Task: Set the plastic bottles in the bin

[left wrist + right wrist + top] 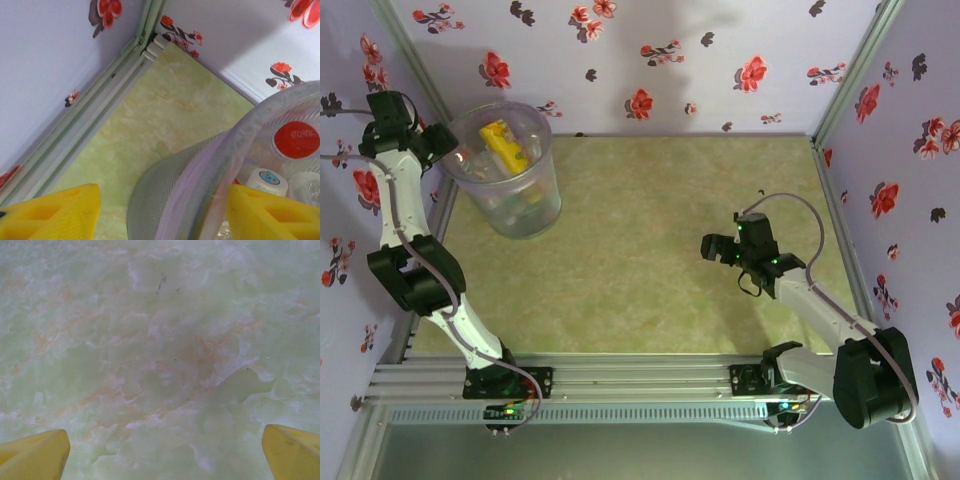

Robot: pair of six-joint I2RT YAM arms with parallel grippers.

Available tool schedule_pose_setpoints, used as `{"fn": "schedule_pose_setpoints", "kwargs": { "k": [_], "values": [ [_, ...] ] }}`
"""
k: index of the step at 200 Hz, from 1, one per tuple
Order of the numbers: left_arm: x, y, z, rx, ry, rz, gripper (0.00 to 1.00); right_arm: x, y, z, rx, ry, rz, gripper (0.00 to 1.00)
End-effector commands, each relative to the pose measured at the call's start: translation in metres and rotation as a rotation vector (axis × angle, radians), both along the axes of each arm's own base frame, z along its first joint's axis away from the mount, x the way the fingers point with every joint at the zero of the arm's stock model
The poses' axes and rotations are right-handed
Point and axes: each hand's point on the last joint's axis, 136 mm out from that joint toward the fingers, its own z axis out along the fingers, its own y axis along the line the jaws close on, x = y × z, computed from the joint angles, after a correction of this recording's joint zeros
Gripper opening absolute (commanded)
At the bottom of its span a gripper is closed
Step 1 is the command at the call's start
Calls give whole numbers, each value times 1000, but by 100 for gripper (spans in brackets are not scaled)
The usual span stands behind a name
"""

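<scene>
The translucent grey bin [510,195] stands at the table's far left. My left gripper [435,149] is open and straddles its rim [210,150]: one yellow finger [55,215] is outside the wall and the other [275,215] is inside. Nothing is held between them. Inside the bin lie plastic bottles, among them a red cap [296,140] and a white cap [267,180]. A yellow shape [507,143] shows in the bin from above; it is a yellow package, not my finger. My right gripper [722,250] hangs open over bare table, and both of its yellow fingertips [35,455] are empty.
The green marbled tabletop [660,260] is boxed in by floral walls [670,60]. A metal corner post [145,45] and a wall rail run close behind the bin. The arm bases sit on a rail [620,380] at the near edge.
</scene>
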Motion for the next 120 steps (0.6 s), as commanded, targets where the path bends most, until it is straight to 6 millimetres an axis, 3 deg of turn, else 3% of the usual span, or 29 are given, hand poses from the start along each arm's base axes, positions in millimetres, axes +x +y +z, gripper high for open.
{"fn": "schedule_pose_setpoints", "kwargs": {
  "k": [1,45,120],
  "values": [
    [6,-20,-5,-48,-7,-46,66,7,1,6,8,-25,2,99],
    [19,-67,-15,-109,-35,-105,63,7,1,6,10,-28,0,99],
    [51,-199,-36,-188,-35,-305,61,3,-4,8,-7,-38,-13,99]
  ]
}}
